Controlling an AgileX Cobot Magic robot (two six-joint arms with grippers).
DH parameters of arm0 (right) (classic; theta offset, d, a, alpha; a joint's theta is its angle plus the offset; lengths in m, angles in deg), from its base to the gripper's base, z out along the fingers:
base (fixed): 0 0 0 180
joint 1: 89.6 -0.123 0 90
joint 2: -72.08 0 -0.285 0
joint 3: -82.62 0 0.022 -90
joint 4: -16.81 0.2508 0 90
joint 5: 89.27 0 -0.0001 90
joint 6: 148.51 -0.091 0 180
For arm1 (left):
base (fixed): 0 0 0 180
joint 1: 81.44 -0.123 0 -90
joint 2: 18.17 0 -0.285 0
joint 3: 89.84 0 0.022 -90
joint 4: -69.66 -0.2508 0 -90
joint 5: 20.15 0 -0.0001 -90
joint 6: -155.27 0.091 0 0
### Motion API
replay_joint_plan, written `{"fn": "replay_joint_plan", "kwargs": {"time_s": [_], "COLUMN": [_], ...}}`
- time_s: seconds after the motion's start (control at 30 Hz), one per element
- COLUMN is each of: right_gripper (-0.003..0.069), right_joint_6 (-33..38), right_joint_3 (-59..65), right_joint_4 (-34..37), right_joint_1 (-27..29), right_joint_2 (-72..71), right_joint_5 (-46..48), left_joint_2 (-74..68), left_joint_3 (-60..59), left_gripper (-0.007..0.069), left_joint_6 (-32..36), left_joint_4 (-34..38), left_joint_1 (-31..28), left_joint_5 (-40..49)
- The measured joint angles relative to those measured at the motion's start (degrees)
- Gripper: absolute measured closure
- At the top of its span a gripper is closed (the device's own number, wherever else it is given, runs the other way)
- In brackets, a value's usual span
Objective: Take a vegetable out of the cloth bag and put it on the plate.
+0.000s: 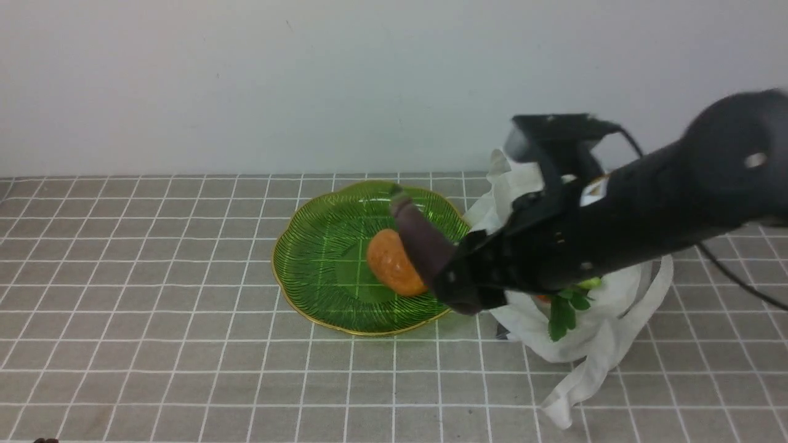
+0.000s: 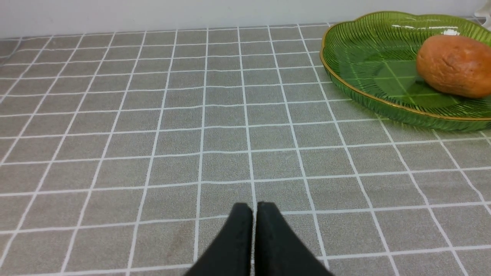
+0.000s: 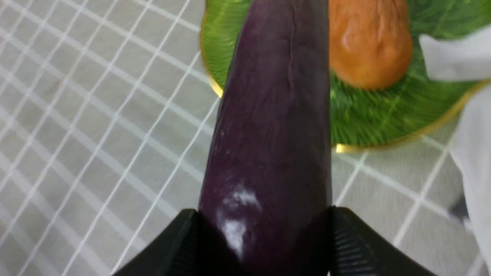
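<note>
The front view looks forward and down from the robot's side, across the grey grid-patterned tablecloth to the white wall. The left wrist camera sits low over it, facing that wall. The right wrist camera peers steeply down, close along the long dark-purple aubergine. All three share the green gold-rimmed glass plate and rounded orange vegetable.

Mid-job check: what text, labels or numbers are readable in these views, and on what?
Readable text: none in any view.
Sticker on the right arm, white and orange: too blurred to read.
Plate, eggplant and cloth bag: no writing visible.
</note>
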Motion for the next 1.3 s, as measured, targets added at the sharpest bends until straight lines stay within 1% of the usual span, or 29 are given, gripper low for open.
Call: {"fn": "replay_joint_plan", "kwargs": {"time_s": [0.07,0.13,0.27,0.43,0.47,0.53,0.57,0.6,0.7,0.77,0.83,0.9,0.97,1.0,1.03,1.1,1.13,1.17,1.2,1.23,1.3], "right_gripper": [0.0268,0.0268,0.0268,0.0260,0.0248,0.0195,0.0189,0.0145,0.0076,0.0060,0.0060,0.0076,0.0111,0.0116,0.0160,0.0230,0.0253,0.0330,0.0330,0.0384,0.0446], "right_joint_6": [0.0,0.0,0.2,0.5,0.5,0.6,0.6,0.3,-1.0,-2.0,-3.2,-4.4,-5.9,-6.2,-6.7,-7.1,-7.1,-7.2,-7.2,-7.6,-8.7], "right_joint_3": [-2.1,-4.3,-9.9,-13.8,-14.1,-14.9,-14.9,-15.8,-19.0,-21.9,-26.3,-30.7,-36.0,-36.5,-40.8,-45.6,-46.6,-48.2,-48.3,-48.4,-48.2], "right_joint_4": [0.0,0.1,0.1,-0.9,-1.6,-3.1,-3.3,-4.6,-6.8,-8.4,-10.5,-12.9,-15.7,-16.0,-18.2,-21.6,-22.7,-25.7,-26.1,-28.5,-31.2], "right_joint_1": [-0.7,-0.8,-0.9,-0.9,-1.0,-1.0,-1.0,-1.0,-1.0,-1.0,-1.0,-1.0,-1.0,-1.0,-1.0,-1.0,-1.0,-1.0,-1.0,-1.0,-1.0], "right_joint_2": [6.3,10.4,17.5,20.9,20.9,20.9,20.9,20.9,20.9,20.9,20.9,20.9,20.5,20.4,19.7,18.0,17.3,14.9,14.6,12.6,10.1], "right_joint_5": [-4.8,-6.2,-6.8,-7.1,-7.0,-6.1,-5.9,-4.5,0.5,4.4,10.2,15.8,22.8,24.2,29.1,33.0,33.3,33.9,33.9,34.3,34.8], "left_joint_2": [0.0,0.0,0.0,0.0,0.0,0.0,0.0,0.0,0.0,0.0,0.0,0.0,0.0,0.0,0.0,0.0,0.0,0.0,0.0,0.0,0.0], "left_joint_3": [0.0,0.0,0.0,0.0,0.0,0.0,0.0,0.0,0.0,0.0,0.0,0.0,0.0,0.0,0.0,0.0,0.0,0.0,0.0,0.0,0.0], "left_gripper": [0.0629,0.0629,0.0629,0.0629,0.0629,0.0629,0.0629,0.0629,0.0629,0.0629,0.0629,0.0629,0.0629,0.0629,0.0629,0.0629,0.0629,0.0629,0.0629,0.0629,0.0629], "left_joint_6": [0.0,0.0,0.0,0.0,0.0,0.0,0.0,0.0,0.0,0.0,0.0,0.0,0.0,0.0,0.0,0.0,0.0,0.0,0.0,0.0,0.0], "left_joint_4": [0.0,0.0,0.0,0.0,0.0,0.0,0.0,0.0,0.0,0.0,0.0,0.0,0.0,0.0,0.0,0.0,0.0,0.0,0.0,0.0,0.0], "left_joint_1": [0.0,0.0,0.0,0.0,0.0,0.0,0.0,0.0,0.0,0.0,0.0,0.0,0.0,0.0,0.0,0.0,0.0,0.0,0.0,0.0,0.0], "left_joint_5": [0.0,0.0,0.0,0.0,0.0,0.0,0.0,0.0,0.0,0.0,0.0,0.0,0.0,0.0,0.0,0.0,0.0,0.0,0.0,0.0,0.0]}}
